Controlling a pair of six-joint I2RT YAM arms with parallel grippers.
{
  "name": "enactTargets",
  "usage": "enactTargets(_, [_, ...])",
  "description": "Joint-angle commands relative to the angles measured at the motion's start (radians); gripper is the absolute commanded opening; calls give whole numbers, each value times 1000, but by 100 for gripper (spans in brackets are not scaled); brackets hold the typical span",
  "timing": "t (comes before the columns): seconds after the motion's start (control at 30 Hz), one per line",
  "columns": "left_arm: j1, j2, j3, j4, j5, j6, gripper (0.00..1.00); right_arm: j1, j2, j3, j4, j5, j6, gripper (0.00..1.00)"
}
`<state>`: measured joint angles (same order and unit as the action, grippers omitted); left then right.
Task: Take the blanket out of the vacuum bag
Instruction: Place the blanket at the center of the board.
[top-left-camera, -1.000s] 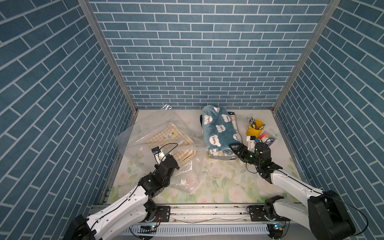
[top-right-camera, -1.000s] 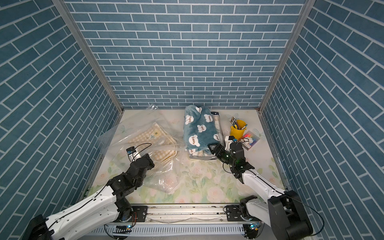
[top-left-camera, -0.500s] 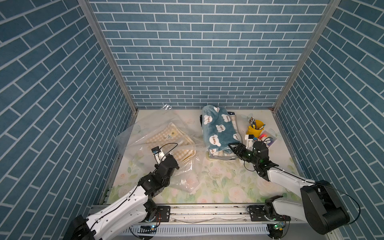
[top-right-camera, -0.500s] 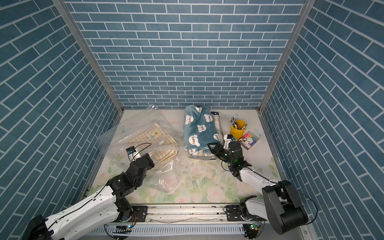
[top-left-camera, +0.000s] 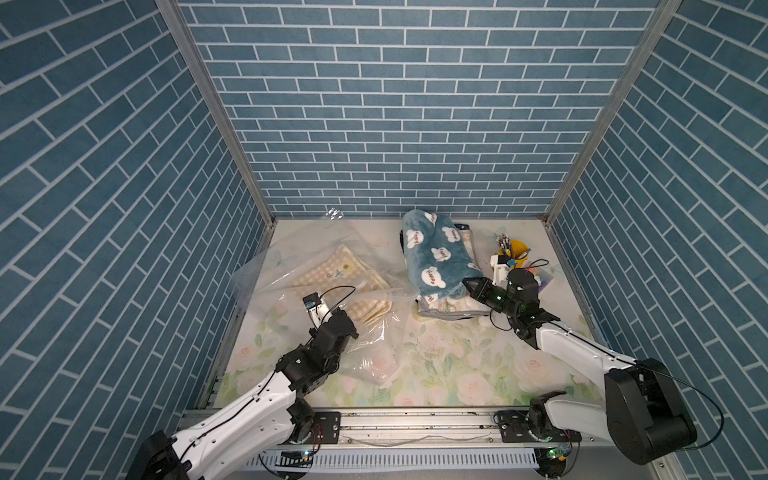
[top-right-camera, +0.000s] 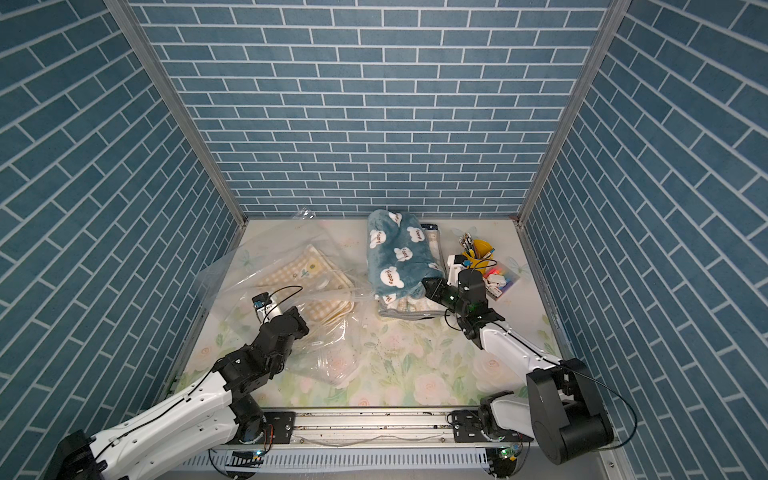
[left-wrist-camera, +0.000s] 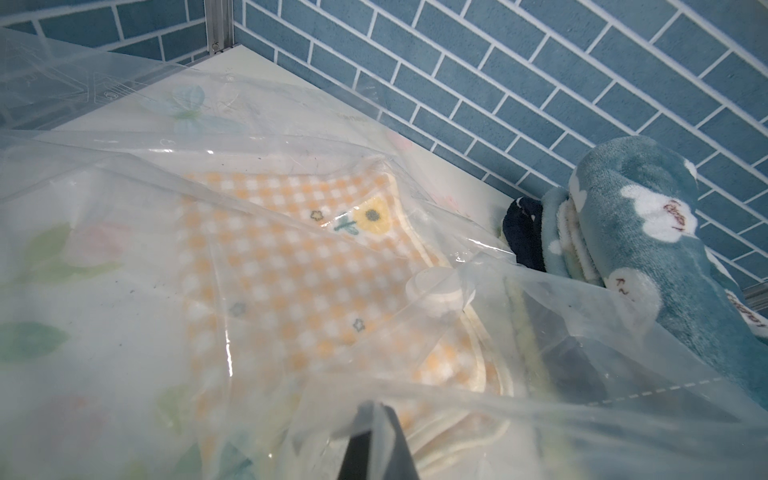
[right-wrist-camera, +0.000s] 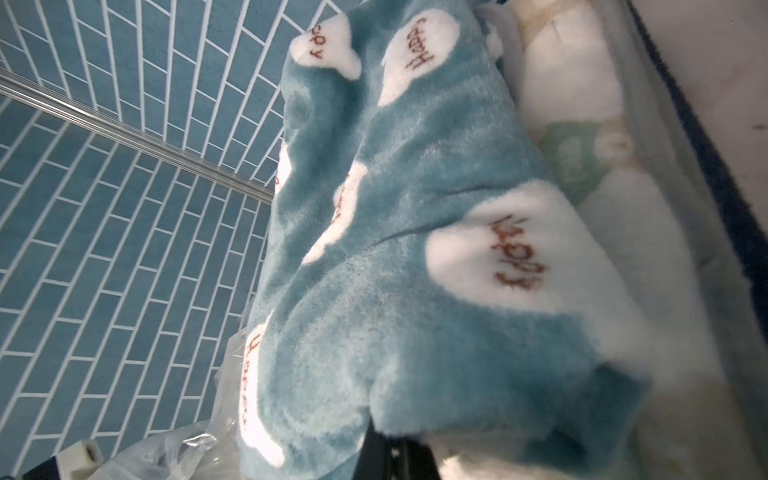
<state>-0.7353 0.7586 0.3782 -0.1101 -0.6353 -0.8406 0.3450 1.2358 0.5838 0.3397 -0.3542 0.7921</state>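
From where I stood, the job looked barely begun. The vacuum bag (top-left-camera: 291, 266) lay spread and crumpled over the left half of the table (top-left-camera: 436, 365), and the yellow checked blanket (top-left-camera: 340, 270) was still wholly inside it, flat under the clear film. The round white valve cap (left-wrist-camera: 436, 286) sat above the blanket's right edge. No part of the blanket poked out of the bag that I could see, and I could not make out where the bag's mouth was.

The left gripper (left-wrist-camera: 376, 436) was closed at the bag's near side. Film was bunched and lifted around its tips, so I took it to be pinching a fold of plastic, not the blanket.

The right gripper (top-left-camera: 468, 286) was well apart from the bag. It was closed at the near corner of a teal fleece (top-left-camera: 436, 257) printed with white clouds, which lay on a pile of folded cloths (top-left-camera: 449, 309) beside the bag. The fleece draped over its tips, and I could not tell whether any of it was caught between them.

Nearly everything was left, by my reckoning — find the opening, hold the bag down, reach in, and draw the checked blanket clear.
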Motion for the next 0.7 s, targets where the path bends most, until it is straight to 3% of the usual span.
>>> enactTargets(0.0, [4, -2, 18, -1, -22, 16, 0, -6, -51, 76, -133, 90, -181, 0])
enactTargets(0.2, [5, 1, 24, 3, -21, 19, 0, -3, -77, 128, -149, 42, -244, 0])
enactTargets(0.47, [5, 2, 30, 1, -23, 21, 0, 18, -108, 246, -274, 70, -362, 0])
enactTargets(0.67, [5, -6, 39, -11, -40, 20, 0, 17, -121, 152, -269, 85, -281, 0])
